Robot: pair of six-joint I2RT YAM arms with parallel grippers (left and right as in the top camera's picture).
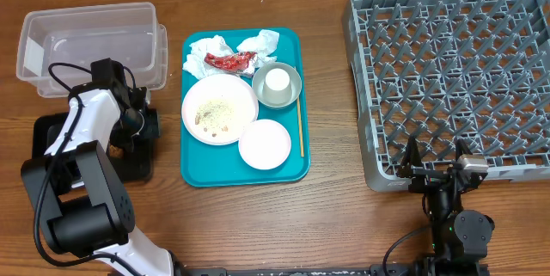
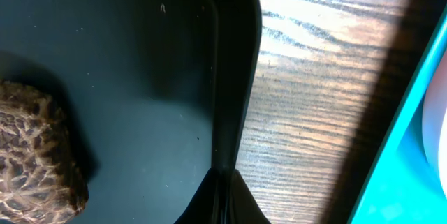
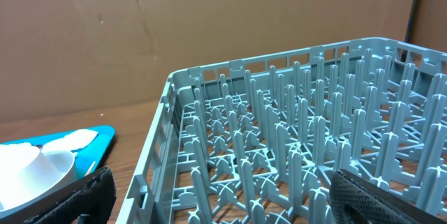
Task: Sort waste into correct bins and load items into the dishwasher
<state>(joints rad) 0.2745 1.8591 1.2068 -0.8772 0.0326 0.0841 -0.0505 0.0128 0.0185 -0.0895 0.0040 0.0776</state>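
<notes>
At the far-left corner of the wooden table (image 1: 335, 224) sits a clear rectangular plastic tub (image 1: 86, 39), and just nearer is a shallow black rectangular tray (image 1: 137, 168) with a small brown food lump (image 2: 35, 161) lying in it. The left gripper (image 2: 225, 197) hangs over that tray's right rim, its jaws pinching it between them. Right of it lies a flat teal plastic tray (image 1: 193, 168). Crumpled white paper napkins (image 1: 206, 52) and a red crinkled wrapper (image 1: 230, 61) lie along its far edge. A large round white plate (image 1: 219, 108) strewn with white rice-like crumbs (image 1: 215, 113) sits by its left edge. A grey-rimmed bowl (image 1: 292, 95) near its far-right corner holds a small white cup (image 1: 277, 80). A smaller white dish (image 1: 265, 144) sits toward its near-right corner, and a thin wooden stick (image 1: 301, 127) lies along its right edge. At the table's right edge stands a large square grey plastic dish rack (image 1: 455, 61) with upright pegs. The right gripper (image 1: 435, 160) is at the rack's near wall, jaws wide apart and holding nothing.
</notes>
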